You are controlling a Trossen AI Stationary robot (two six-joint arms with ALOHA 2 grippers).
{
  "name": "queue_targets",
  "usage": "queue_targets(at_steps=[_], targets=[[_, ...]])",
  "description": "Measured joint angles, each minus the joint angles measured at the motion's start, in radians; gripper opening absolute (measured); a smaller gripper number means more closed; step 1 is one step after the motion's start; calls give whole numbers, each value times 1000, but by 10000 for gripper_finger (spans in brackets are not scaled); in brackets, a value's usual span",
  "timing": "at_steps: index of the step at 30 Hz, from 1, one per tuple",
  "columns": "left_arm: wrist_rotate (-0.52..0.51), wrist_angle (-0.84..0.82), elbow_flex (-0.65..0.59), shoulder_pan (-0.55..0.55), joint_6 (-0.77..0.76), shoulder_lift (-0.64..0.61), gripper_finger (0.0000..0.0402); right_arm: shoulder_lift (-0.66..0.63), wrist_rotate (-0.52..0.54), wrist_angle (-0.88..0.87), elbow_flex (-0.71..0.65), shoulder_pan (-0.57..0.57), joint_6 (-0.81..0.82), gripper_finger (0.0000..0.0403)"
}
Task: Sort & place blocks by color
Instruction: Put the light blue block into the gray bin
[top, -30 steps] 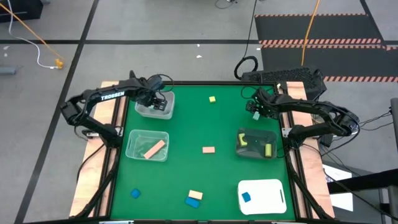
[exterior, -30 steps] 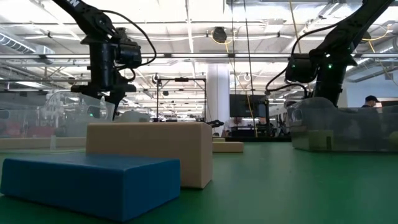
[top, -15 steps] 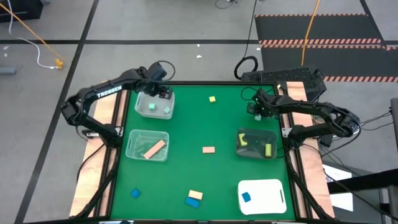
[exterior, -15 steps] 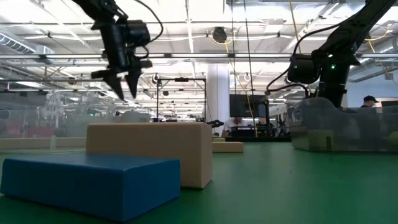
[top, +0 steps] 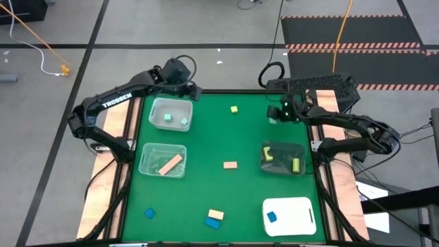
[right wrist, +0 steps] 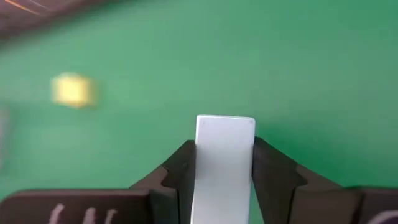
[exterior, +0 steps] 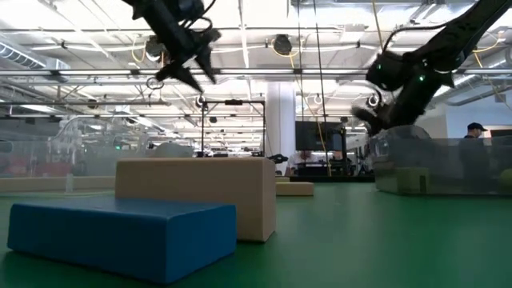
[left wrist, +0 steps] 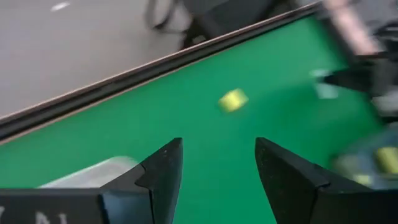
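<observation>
Clearly the right gripper [right wrist: 222,163] is the one carrying something: its dark fingers are pressed against the two long sides of a pale mint-green bar block [right wrist: 224,158], gripped across the narrow width so the bar stands out ahead of the fingertips. It hangs above the green table [top: 226,134], just right of the loose yellow cube [top: 234,109] near the far edge, and I judge it is ferrying the bar toward the left gripper, to go into the clear plastic bin [top: 171,114] left of that cube, where two mint pieces [top: 167,118] already lie.

The left gripper [left wrist: 212,163] hovers by the far rim of that same bin, fingers spread with nothing between them, likely on its way up to meet the right gripper and take the bar from it.

Nearer than the yellow cube, a second clear bin [top: 162,160] holds a salmon bar [top: 170,165], a dark bin [top: 282,158] holds yellow pieces, and a white flat tray [top: 291,216] holds a blue cube [top: 271,217]. Unsorted on the felt lie a salmon block [top: 230,165], a tan block [top: 215,215] touching a blue block [top: 213,223], and a blue cube [top: 149,213].
</observation>
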Motion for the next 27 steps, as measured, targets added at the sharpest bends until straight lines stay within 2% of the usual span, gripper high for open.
queue_targets(at_steps=[6,11,16,19,23,27], targets=[[39,205,0,-65,112,0,200,-33,-131,446,1,1,-3,108],[38,361,0,-104,204,0,200,-32,-168,827,2,9,-22,111],[40,495,0,-143,290,0,200,-33,-230,1089,3,40,-52,109],[41,572,0,-172,376,0,200,-33,-176,1164,5,80,-45,109],[30,644,0,-225,600,1,200,-31,-36,1168,45,146,-46,109],[29,727,0,-267,787,1,200,-10,27,1162,128,203,-99,109]])
